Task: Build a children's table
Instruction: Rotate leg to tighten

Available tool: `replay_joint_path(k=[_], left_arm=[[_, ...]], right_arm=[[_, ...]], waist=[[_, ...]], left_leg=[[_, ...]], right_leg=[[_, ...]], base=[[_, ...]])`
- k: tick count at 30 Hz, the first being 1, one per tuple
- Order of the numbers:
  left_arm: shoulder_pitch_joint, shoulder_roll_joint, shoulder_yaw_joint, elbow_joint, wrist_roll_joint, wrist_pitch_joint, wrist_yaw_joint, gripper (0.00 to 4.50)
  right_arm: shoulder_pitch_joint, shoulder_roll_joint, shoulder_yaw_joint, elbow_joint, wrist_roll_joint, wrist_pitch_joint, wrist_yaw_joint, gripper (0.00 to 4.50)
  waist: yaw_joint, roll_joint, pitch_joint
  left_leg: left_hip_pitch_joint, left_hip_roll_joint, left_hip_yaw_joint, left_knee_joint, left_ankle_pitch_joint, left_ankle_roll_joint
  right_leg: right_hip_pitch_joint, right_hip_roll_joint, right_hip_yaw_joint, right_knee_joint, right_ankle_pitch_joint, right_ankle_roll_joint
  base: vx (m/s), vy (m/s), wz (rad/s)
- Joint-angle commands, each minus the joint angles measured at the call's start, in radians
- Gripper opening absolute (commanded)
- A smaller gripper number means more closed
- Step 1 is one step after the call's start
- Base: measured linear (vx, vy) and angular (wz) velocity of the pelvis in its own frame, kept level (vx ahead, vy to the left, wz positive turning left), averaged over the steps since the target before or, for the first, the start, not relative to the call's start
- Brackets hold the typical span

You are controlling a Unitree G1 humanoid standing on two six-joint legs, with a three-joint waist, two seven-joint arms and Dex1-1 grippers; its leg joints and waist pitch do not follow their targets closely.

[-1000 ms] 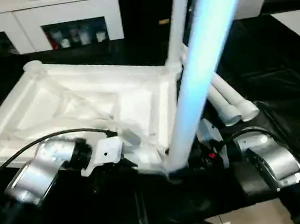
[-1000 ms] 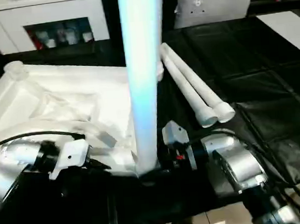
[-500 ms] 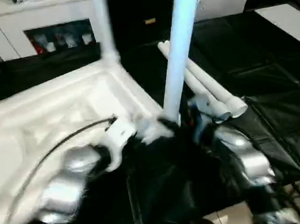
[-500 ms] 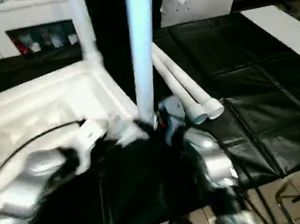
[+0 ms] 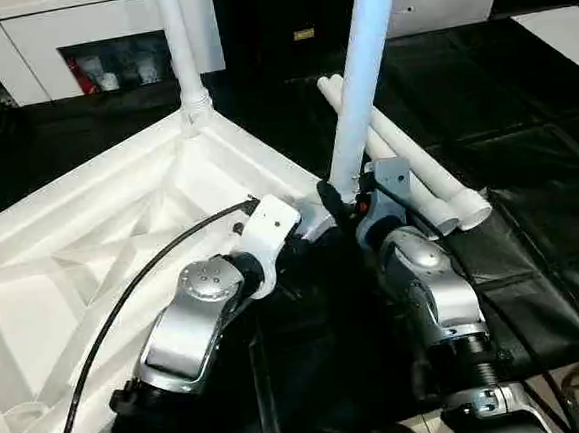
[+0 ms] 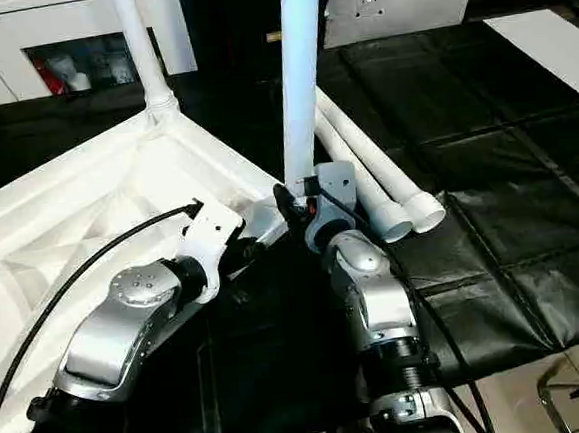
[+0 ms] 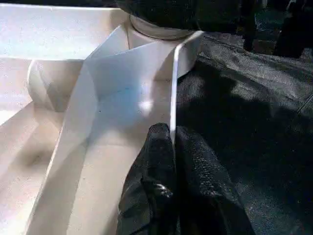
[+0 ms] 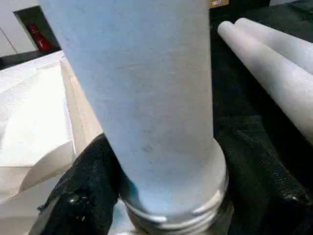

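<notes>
The children's table lies upside down on the black surface, ribbed underside up, taking up the left half of the head-camera frames. One leg already stands in the corner socket at upper centre-left. A second leg stands near upright at frame centre, its foot at the corner socket nearest the robot, its long axis running up and slightly right out of the top edge. The right claw grips this leg just above its threaded base, black fingers wrapped on both sides of the tube in the right wrist view. The left claw is closed, pinching the thin upright rim of the tabletop right beside that same socket, holding the top steady. Both claws sit almost touching at the near corner, the leg straight above the right one and the socket just below it. Key relation: leg axis versus socket axis. The leg looks tilted a little right of vertical, so the next move probably needs it squared over the socket and pressed or twisted down; whether it is already seated cannot be told. Two spare legs lie side by side on the surface just right of the right claw, long axes running from upper centre to centre right, nearer the right arm. Risk: a skewed leg may jam.
</notes>
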Motion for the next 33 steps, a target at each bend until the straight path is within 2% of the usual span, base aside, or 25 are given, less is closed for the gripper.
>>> replay_joint_path(k=[1,2,3,5,6,7,9,10,11,12,13,14,16,18,20,22,26,27,30,31,32,33], left_arm=[[-0.059,0.006,0.041,-0.014,0.019,-0.089,0.038,0.0],[-0.059,0.013,0.038,-0.008,0.018,-0.1,0.035,0.0],[-0.059,0.019,0.036,0.003,0.015,-0.116,0.031,0.0],[-0.067,0.027,0.046,0.031,0.009,-0.142,0.031,0.0],[-0.072,0.027,0.055,0.047,0.007,-0.154,0.038,0.0],[-0.072,0.027,0.055,0.047,0.007,-0.154,0.038,0.0],[-0.076,0.024,0.078,0.062,-0.022,-0.168,0.031,0.0],[-0.076,0.023,0.087,0.063,-0.035,-0.175,0.023,0.27],[-0.074,0.026,0.091,0.062,-0.039,-0.183,0.022,0.44],[-0.071,0.024,0.1,0.056,-0.053,-0.184,0.014,0.55],[-0.066,0.024,0.11,0.048,-0.069,-0.188,0.007,0.55],[-0.062,0.024,0.117,0.043,-0.076,-0.19,0.006,0.57],[-0.047,0.029,0.143,0.032,-0.088,-0.19,0.015,0.79],[-0.038,0.034,0.173,0.025,-0.091,-0.18,0.036,0.88],[-0.035,0.039,0.193,0.015,-0.093,-0.168,0.048,0.88],[-0.03,0.064,0.217,-0.008,-0.076,-0.143,0.073,0.88],[-0.008,0.124,0.233,-0.05,-0.041,-0.111,0.088,0.88],[0.012,0.176,0.241,-0.079,-0.006,-0.075,0.096,0.88],[0.024,0.204,0.248,-0.096,0.01,-0.048,0.1,0.88],[0.039,0.239,0.264,-0.126,0.014,-0.005,0.1,0.88],[0.039,0.239,0.264,-0.126,0.014,-0.005,0.1,0.88],[0.058,0.281,0.273,-0.158,0.025,0.035,0.097,0.88]], right_arm=[[0.038,0.045,0.073,0.008,0.026,0.019,0.061,3.45],[0.04,0.043,0.075,0.005,0.029,0.013,0.066,3.51],[0.048,0.037,0.072,-0.009,0.028,0.005,0.064,3.58],[0.078,0.017,0.066,-0.068,0.042,0.005,0.086,3.68],[0.095,0.007,0.06,-0.099,0.048,0.01,0.089,3.79],[0.095,0.007,0.06,-0.099,0.048,0.01,0.089,3.91],[0.148,-0.029,0.062,-0.178,0.051,0.018,0.111,4.14],[0.168,-0.039,0.06,-0.209,0.061,0.026,0.122,4.19],[0.185,-0.044,0.054,-0.236,0.067,0.032,0.125,4.27],[0.202,-0.047,0.045,-0.265,0.077,0.04,0.126,4.34],[0.22,-0.046,0.031,-0.299,0.087,0.045,0.115,4.34],[0.228,-0.043,0.02,-0.317,0.093,0.047,0.105,4.42],[0.24,-0.032,-0.011,-0.363,0.121,0.056,0.084,4.49],[0.243,-0.029,-0.019,-0.382,0.129,0.061,0.07,4.5],[0.246,-0.036,-0.011,-0.393,0.129,0.087,0.068,4.5],[0.254,-0.073,0.032,-0.411,0.104,0.166,0.084,4.5],[0.265,-0.113,0.099,-0.423,0.085,0.228,0.135,4.5],[0.26,-0.139,0.152,-0.422,0.072,0.274,0.167,4.5],[0.258,-0.152,0.179,-0.421,0.066,0.294,0.179,4.5],[0.254,-0.156,0.195,-0.419,0.067,0.312,0.174,4.5],[0.254,-0.156,0.195,-0.419,0.067,0.312,0.174,4.5],[0.254,-0.159,0.204,-0.422,0.067,0.325,0.171,4.5]], waist=[[0.0,-0.001,-0.081],[-0.002,-0.002,-0.079],[-0.008,-0.01,-0.08],[-0.008,-0.003,-0.081],[-0.01,-0.012,-0.083],[-0.008,-0.01,-0.083],[-0.007,-0.008,-0.084],[-0.006,-0.009,-0.083],[-0.003,-0.004,-0.083],[-0.002,-0.005,-0.084],[-0.001,-0.005,-0.084],[-0.001,-0.006,-0.079],[-0.002,-0.006,-0.079],[-0.006,-0.005,-0.078],[-0.009,-0.005,-0.078],[-0.01,-0.005,-0.08],[-0.008,-0.005,-0.082],[-0.006,-0.007,-0.085],[-0.008,-0.002,-0.082],[-0.007,-0.005,-0.084],[-0.003,-0.001,-0.084],[-0.003,0.001,-0.084]], left_leg=[[0.028,0.055,-0.031,-0.058,-0.105,0.072],[0.025,0.054,-0.031,-0.059,-0.113,0.072],[0.024,0.052,-0.032,-0.06,-0.111,0.071],[0.025,0.053,-0.032,-0.058,-0.11,0.072],[0.027,0.055,-0.031,-0.059,-0.103,0.075],[0.026,0.055,-0.032,-0.058,-0.095,0.077],[0.026,0.055,-0.03,-0.055,-0.077,0.085],[0.025,0.053,-0.03,-0.055,-0.075,0.087],[0.025,0.053,-0.031,-0.054,-0.075,0.092],[0.025,0.054,-0.03,-0.054,-0.085,0.092],[0.025,0.056,-0.031,-0.056,-0.092,0.091],[0.026,0.056,-0.03,-0.058,-0.116,0.083],[0.026,0.056,-0.032,-0.06,-0.135,0.075],[0.029,0.056,-0.032,-0.062,-0.155,0.061],[0.028,0.054,-0.033,-0.062,-0.152,0.054],[0.027,0.052,-0.033,-0.061,-0.138,0.05],[0.027,0.053,-0.033,-0.058,-0.123,0.054],[0.028,0.054,-0.034,-0.057,-0.117,0.053],[0.03,0.054,-0.033,-0.057,-0.119,0.054],[0.03,0.055,-0.033,-0.058,-0.122,0.049],[0.032,0.056,-0.035,-0.058,-0.127,0.043],[0.034,0.057,-0.035,-0.06,-0.139,0.031]], right_leg=[[0.056,-0.08,0.048,-0.062,-0.024,-0.23],[0.058,-0.081,0.049,-0.062,-0.03,-0.226],[0.06,-0.079,0.047,-0.063,-0.033,-0.222],[0.058,-0.081,0.049,-0.063,-0.039,-0.218],[0.059,-0.08,0.049,-0.062,-0.029,-0.219],[0.059,-0.081,0.049,-0.059,-0.022,-0.221],[0.058,-0.08,0.05,-0.057,-0.004,-0.225],[0.059,-0.08,0.049,-0.057,-0.002,-0.224],[0.058,-0.08,0.05,-0.057,0.001,-0.222],[0.057,-0.081,0.049,-0.06,-0.006,-0.223],[0.057,-0.082,0.049,-0.061,-0.013,-0.227],[0.055,-0.082,0.049,-0.065,-0.046,-0.228],[0.055,-0.081,0.049,-0.067,-0.083,-0.22],[0.051,-0.08,0.048,-0.071,-0.132,-0.206],[0.052,-0.077,0.048,-0.071,-0.137,-0.2],[0.054,-0.076,0.048,-0.068,-0.118,-0.198],[0.054,-0.077,0.049,-0.067,-0.094,-0.202],[0.057,-0.077,0.048,-0.064,-0.086,-0.205],[0.052,-0.077,0.049,-0.065,-0.089,-0.207],[0.053,-0.078,0.049,-0.065,-0.097,-0.209],[0.052,-0.08,0.048,-0.064,-0.107,-0.209],[0.05,-0.077,0.048,-0.064,-0.119,-0.209]], base=[[0.0,0.0,0.0],[0.0,0.0,0.0],[0.0,0.0,0.0],[0.0,0.0,0.0],[0.0,0.0,0.0],[0.0,0.0,0.0],[0.0,0.0,0.0],[0.0,0.0,0.0],[0.0,0.0,0.0],[0.0,0.0,0.0],[0.0,0.0,0.0],[0.0,0.0,0.0],[0.0,0.0,0.0],[0.0,0.0,0.0],[0.0,0.0,0.0],[0.0,0.0,0.0],[0.0,0.0,0.0],[0.0,0.0,0.0],[0.0,0.0,0.0],[0.0,0.0,0.0],[0.0,0.0,0.0],[0.0,0.0,0.0]])
